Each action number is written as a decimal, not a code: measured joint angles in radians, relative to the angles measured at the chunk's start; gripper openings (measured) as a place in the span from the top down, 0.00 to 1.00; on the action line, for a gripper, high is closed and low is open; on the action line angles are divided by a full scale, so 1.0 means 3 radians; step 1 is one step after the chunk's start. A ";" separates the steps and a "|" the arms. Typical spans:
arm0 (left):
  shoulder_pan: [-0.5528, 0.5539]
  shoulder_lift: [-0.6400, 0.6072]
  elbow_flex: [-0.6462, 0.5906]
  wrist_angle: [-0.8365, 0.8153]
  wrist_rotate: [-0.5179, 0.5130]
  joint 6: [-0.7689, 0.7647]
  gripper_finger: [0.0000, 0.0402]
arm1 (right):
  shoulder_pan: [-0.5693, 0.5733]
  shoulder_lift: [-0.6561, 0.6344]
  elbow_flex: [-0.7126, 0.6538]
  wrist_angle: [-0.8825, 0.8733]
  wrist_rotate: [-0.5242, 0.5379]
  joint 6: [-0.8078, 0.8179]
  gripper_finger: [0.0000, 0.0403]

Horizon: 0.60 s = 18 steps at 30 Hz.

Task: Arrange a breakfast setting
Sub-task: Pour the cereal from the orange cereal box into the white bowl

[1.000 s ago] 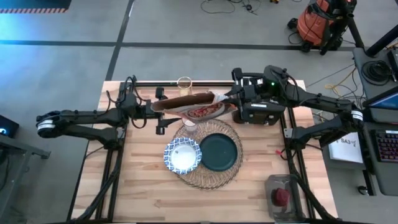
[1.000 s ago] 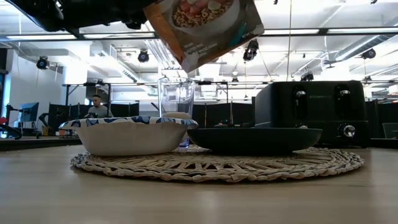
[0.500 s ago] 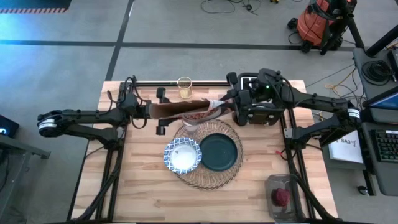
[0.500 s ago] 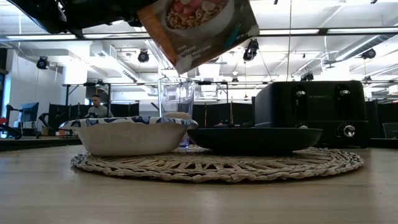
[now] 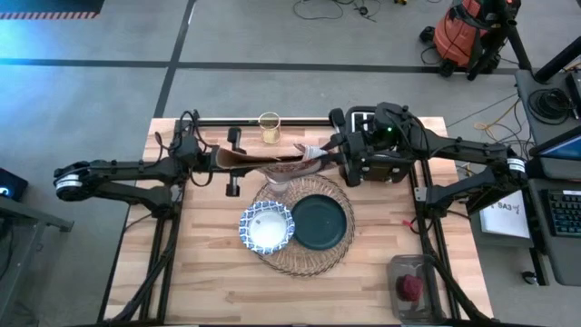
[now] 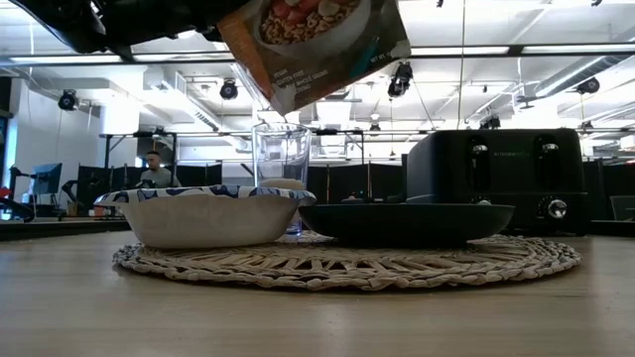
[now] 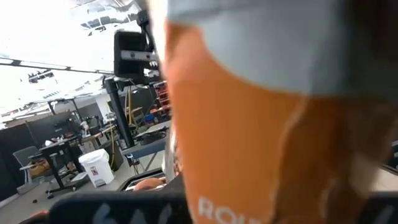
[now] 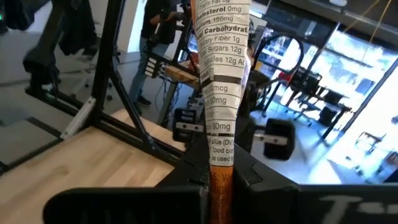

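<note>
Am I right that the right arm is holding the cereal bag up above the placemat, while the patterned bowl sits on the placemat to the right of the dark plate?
Not quite: in the high view, the patterned bowl sits to the left of the dark plate, not the right. The rest stands: the right pincer holds the cereal bag above the placemat.

Open-plan robotics lab or workshop, not a home. Evidence: grey concrete floor [image 5: 109,91] marked with dark tape lines, orange shop vacuum [image 5: 465,32] and loose cables beyond the right gripper [image 5: 329,151], exposed ceiling ducts [image 6: 585,69] with strip lighting, desks, monitors, and a seated person [image 6: 154,171] far behind.
</note>
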 joint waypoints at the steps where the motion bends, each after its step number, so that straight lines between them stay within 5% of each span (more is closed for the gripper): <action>1: -0.0001 -0.0024 0.0000 0.0000 0.0002 -0.0016 1.00 | 0.0000 0.0000 0.0000 -0.0002 0.0001 0.0071 0.98; 6: -0.0001 -0.0119 0.0130 -0.0111 0.0024 -0.0303 1.00 | 0.0000 -0.0016 0.0000 -0.0099 0.0002 0.0196 0.93; 14: -0.0006 -0.0151 0.0518 -0.0868 0.0027 -0.0348 1.00 | -0.0001 -0.0105 0.0064 -0.0274 0.0032 0.0231 0.71; 18: -0.0006 -0.0151 0.0738 -0.1245 0.0024 -0.0359 1.00 | -0.0001 -0.0234 0.0150 -0.0576 0.0397 0.0262 0.61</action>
